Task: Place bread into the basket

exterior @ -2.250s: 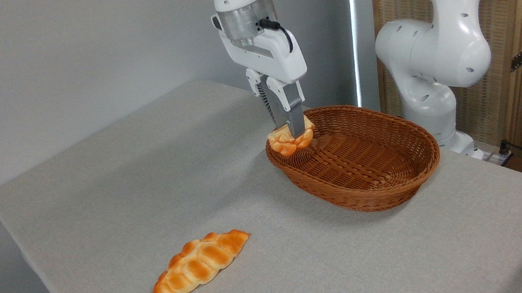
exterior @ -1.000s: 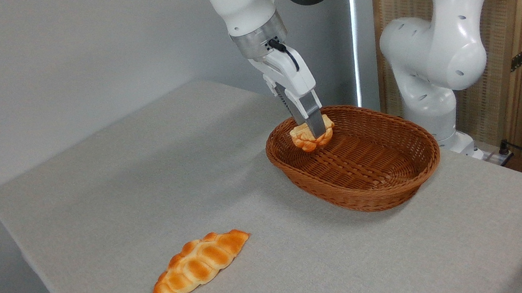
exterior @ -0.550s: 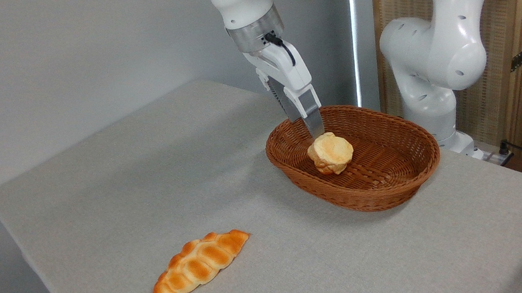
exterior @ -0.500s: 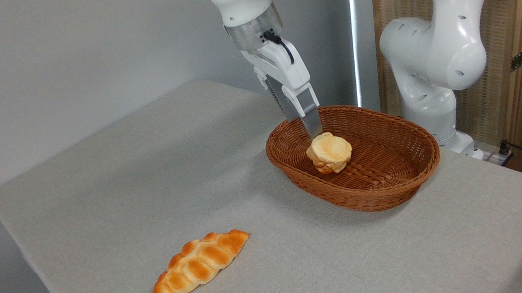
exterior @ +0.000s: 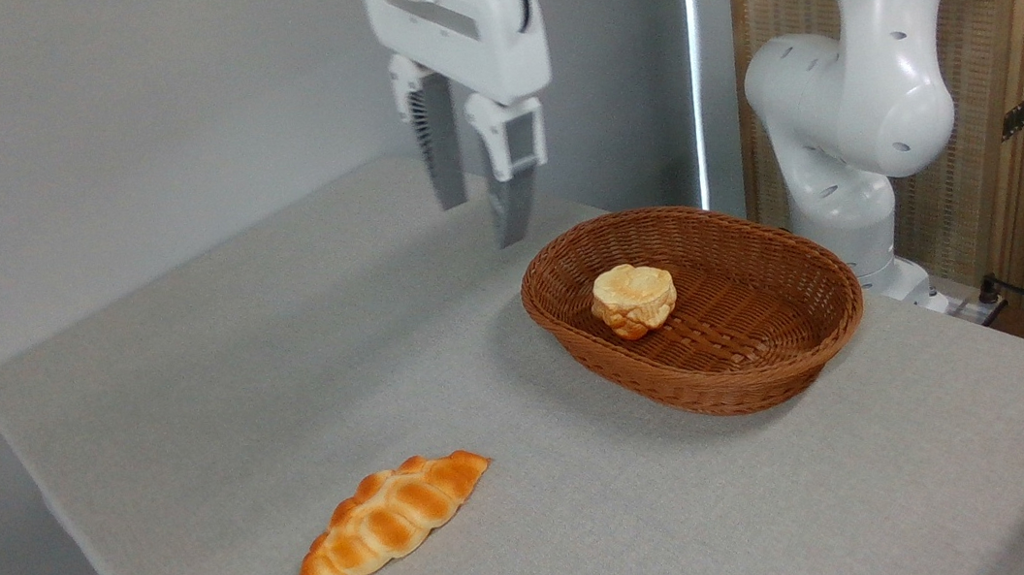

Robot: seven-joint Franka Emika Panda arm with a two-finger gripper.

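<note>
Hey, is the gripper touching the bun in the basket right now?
Apart. The camera view shows the open gripper raised left of the basket, well clear of the bun.

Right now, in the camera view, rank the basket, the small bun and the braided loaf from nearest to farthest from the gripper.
From the gripper:
1. Basket, its near rim just right and below.
2. Small bun, inside the basket's left part.
3. Braided loaf, far down at the table's front.

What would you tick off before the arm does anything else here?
1. Bun inside the basket: ok.
2. Gripper empty, jaws apart: ok.
3. Gripper raised clear of the basket rim, to its left: ok.
4. Basket upright and fully on the table: ok.
5. Braided loaf on the table, away from the basket: ok.
6. Whether the loaf should go in too: cannot tell.
</note>
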